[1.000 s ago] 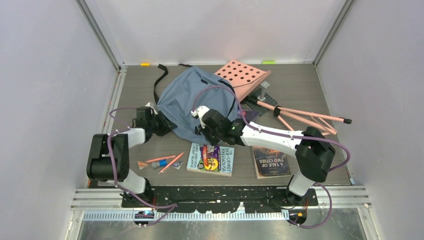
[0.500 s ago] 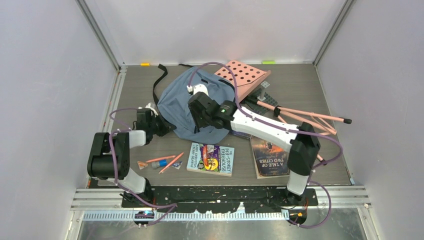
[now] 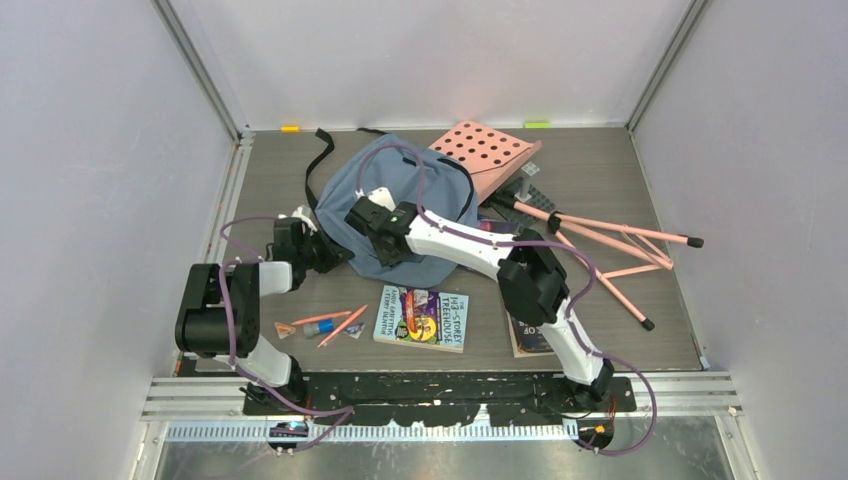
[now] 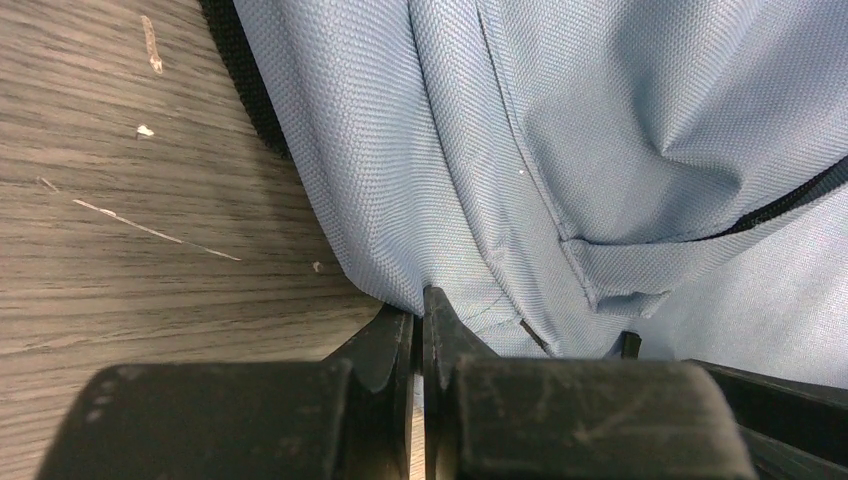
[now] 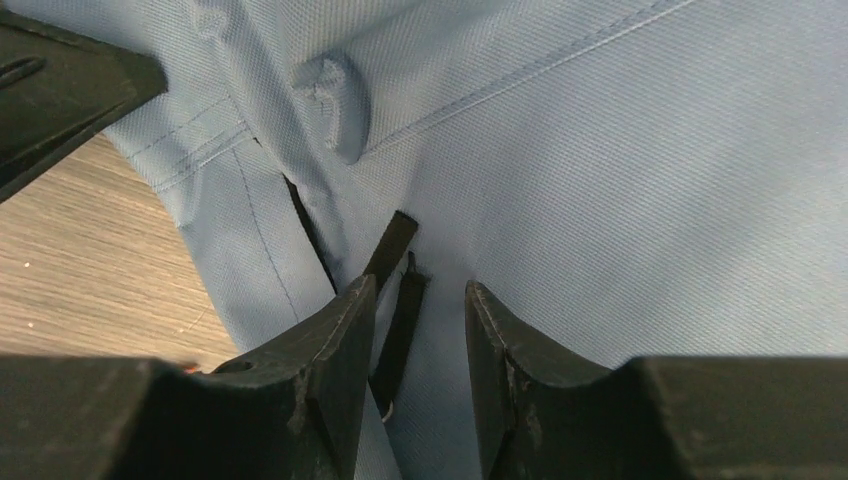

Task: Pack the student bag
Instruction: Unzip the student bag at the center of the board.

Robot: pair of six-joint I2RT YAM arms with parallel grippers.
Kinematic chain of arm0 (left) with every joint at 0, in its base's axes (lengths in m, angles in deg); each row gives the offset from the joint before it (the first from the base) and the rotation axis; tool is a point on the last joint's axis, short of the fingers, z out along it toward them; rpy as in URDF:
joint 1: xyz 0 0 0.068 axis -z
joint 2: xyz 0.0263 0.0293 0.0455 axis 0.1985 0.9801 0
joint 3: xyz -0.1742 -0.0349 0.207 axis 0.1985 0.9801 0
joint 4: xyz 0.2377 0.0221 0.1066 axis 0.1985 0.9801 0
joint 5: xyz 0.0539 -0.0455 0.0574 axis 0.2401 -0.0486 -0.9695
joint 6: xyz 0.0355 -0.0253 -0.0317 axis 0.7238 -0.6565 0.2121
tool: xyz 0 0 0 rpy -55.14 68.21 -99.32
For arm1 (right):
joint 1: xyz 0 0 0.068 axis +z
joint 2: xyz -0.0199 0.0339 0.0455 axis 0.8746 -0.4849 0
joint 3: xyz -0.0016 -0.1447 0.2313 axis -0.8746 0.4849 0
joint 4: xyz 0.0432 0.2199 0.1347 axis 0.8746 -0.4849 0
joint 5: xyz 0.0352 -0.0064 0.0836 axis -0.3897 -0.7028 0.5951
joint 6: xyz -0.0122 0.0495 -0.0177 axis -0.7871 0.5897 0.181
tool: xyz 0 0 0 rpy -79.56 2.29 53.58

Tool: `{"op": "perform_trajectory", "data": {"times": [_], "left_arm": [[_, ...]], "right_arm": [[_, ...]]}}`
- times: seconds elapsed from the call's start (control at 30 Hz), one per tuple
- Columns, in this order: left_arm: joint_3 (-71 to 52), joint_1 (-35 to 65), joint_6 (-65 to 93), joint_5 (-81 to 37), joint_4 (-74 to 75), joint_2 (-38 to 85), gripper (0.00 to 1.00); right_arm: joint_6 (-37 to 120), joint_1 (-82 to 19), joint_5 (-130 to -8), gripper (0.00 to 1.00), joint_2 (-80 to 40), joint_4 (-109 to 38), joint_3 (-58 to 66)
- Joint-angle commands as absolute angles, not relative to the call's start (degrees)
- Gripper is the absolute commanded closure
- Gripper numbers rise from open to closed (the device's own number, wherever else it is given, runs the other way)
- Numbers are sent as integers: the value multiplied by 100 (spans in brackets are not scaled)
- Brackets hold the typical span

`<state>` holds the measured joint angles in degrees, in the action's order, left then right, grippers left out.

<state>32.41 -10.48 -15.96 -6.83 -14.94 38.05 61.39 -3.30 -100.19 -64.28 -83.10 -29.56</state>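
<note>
The student bag (image 3: 345,200), soft dusty-blue fabric with black straps, lies flat at the table's middle back. My left gripper (image 3: 318,242) sits low at the bag's near-left edge. In the left wrist view, that gripper (image 4: 421,300) is shut, with the bag's fabric edge (image 4: 600,120) pinched at its tips. My right gripper (image 3: 366,216) reaches across the bag's left part. In the right wrist view, the right gripper (image 5: 420,290) stands open over the bag's blue cloth (image 5: 600,150). A black zipper pull strap (image 5: 400,320) lies between its fingers, ungripped.
A colourful book (image 3: 422,318) lies near the front. A dark book (image 3: 530,335) is partly under the right arm. Pencils and small items (image 3: 335,325) lie at the front left. A pink perforated board (image 3: 485,150) and pink stand legs (image 3: 610,235) sit at the back right.
The right arm swung left across the bag and its gripper opened. The left gripper closed on the bag's edge and stayed in place.
</note>
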Motion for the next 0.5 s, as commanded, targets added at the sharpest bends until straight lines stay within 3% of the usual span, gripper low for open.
{"op": "perform_trajectory", "data": {"times": [0.0,0.3,0.37,0.43,0.47], "left_arm": [[3405,-1013,-1419,-415,-1332,3944,100],[3406,-1013,-1424,-405,-1333,3959,100],[3417,-1013,-1419,-396,-1333,3961,100],[3422,-1013,-1419,-393,-1333,3943,100],[3430,-1013,-1419,-392,-1338,3937,100]], "right_arm": [[6379,-299,-10099,55,-6651,-8478,-3462],[6411,-291,-10077,55,-6907,-8336,-3366],[6408,-291,-10101,61,-6915,-8244,-3292],[6376,-290,-10206,76,-6883,-8204,-3252],[6328,-290,-10283,90,-6856,-8197,-3263]]}}
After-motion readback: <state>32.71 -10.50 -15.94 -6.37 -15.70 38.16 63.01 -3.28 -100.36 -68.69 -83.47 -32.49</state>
